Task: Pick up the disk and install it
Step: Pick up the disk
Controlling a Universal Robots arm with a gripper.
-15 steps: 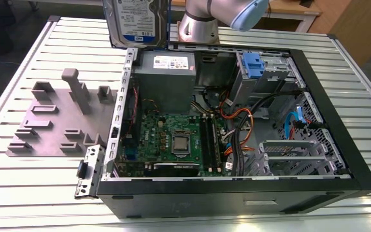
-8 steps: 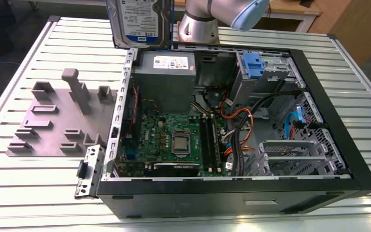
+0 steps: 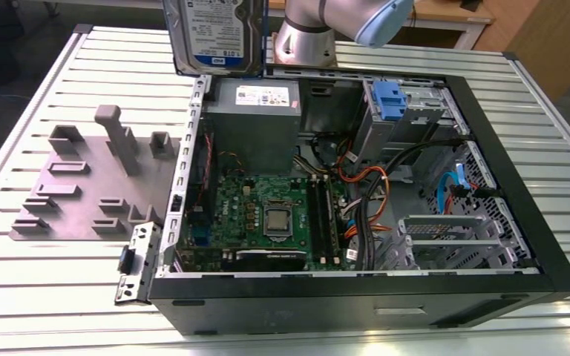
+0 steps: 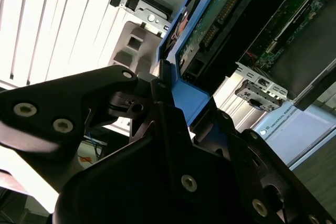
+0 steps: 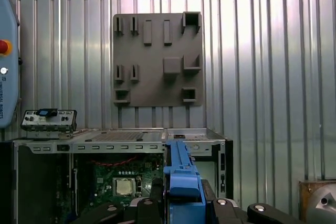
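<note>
The disk [image 3: 216, 33], a silver hard drive with a white-and-blue label, hangs upright in the air above the back corner of the open computer case [image 3: 548, 245], on the exterior view's left. Its bright blue carrier bracket [image 4: 191, 98] runs edge-on between my black fingers [image 4: 126, 90] in the second wrist view. My gripper [image 4: 173, 98] is shut on the disk. In the first wrist view the disk [image 5: 181, 174] stands edge-on above my gripper [image 5: 181, 203], over the case's open interior [image 5: 121, 182].
Inside the case lie a motherboard [image 3: 265, 215], a grey power supply [image 3: 255, 111], a blue latch [image 3: 389, 100] on a drive bay, a metal cage [image 3: 453, 237] and orange cables [image 3: 364, 182]. A grey fixture plate [image 3: 77, 193] rests on the slatted table [image 3: 27, 297].
</note>
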